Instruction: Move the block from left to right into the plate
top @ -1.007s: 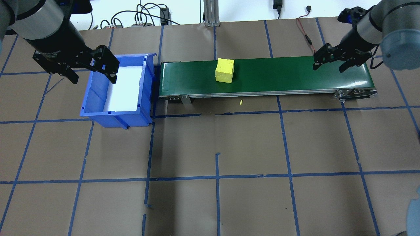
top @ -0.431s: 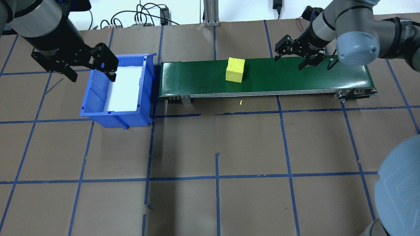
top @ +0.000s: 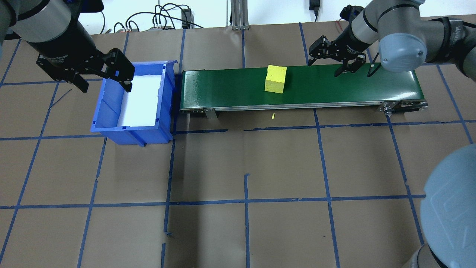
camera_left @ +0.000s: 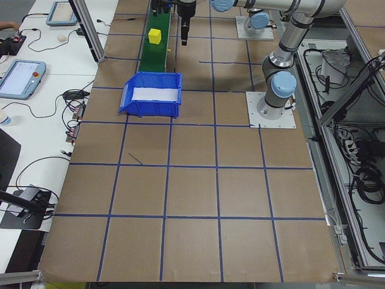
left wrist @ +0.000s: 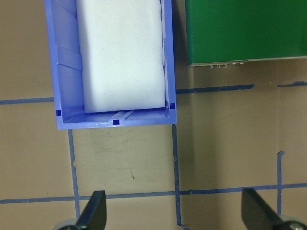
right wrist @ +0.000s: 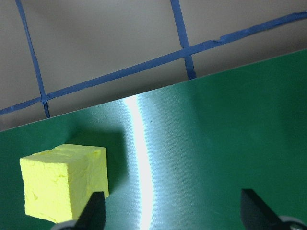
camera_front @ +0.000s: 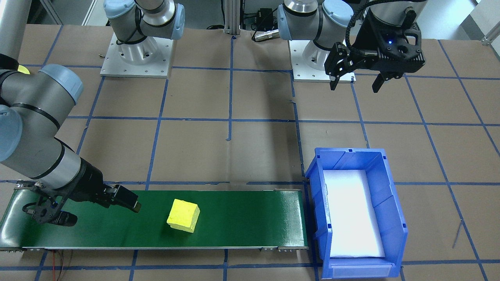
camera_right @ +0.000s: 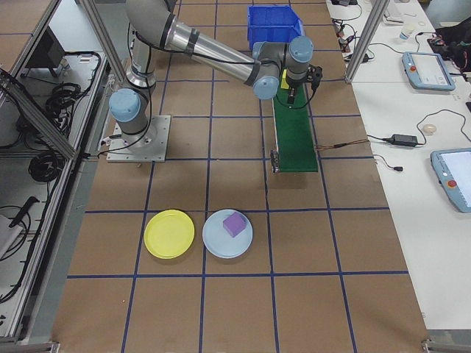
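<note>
Brown bench (top: 260, 167) with blue tape grid. Yellow block (top: 275, 78) sits on green conveyor belt (top: 334, 87), mid-length. Right gripper (top: 331, 56) open, empty, hovering over belt, near block, not touching. Left gripper (top: 98, 72) open, empty, above blue bin (top: 111, 111). Plates (camera_right: 171, 234) well apart from belt.

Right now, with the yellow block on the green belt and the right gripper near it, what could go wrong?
1. The right gripper is open but sits short of the yellow block, over the belt, so closing here would likely catch nothing.
2. If the green belt is running, the block may have shifted by the time the gripper descends.
3. In the right wrist view the block is off-centre, near one finger, which could knock it.
</note>
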### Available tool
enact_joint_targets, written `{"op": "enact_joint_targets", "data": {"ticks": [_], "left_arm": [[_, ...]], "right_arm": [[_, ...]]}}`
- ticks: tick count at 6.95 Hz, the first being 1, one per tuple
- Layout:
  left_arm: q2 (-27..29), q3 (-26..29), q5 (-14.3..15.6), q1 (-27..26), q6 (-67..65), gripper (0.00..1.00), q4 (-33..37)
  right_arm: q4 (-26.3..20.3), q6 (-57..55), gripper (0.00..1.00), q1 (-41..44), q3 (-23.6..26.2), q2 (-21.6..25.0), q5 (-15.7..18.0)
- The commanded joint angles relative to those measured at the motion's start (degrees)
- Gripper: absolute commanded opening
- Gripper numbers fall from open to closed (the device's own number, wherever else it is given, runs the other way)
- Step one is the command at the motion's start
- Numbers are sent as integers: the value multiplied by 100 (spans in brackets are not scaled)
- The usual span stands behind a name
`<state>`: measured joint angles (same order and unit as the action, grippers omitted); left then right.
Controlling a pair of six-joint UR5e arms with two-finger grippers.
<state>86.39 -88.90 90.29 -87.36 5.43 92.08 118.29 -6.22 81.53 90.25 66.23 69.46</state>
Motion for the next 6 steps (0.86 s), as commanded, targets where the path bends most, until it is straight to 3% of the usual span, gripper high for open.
{"op": "enact_joint_targets", "data": {"ticks": [1, 6], "left_arm": [[0, -23, -3, 0, -15, 100, -15], [-8, -40, -3, 0, -42, 100, -67]], "right_arm": [[-42, 51, 100, 11, 10, -5, -3], [-78, 85, 100, 91, 63, -93, -3]]}}
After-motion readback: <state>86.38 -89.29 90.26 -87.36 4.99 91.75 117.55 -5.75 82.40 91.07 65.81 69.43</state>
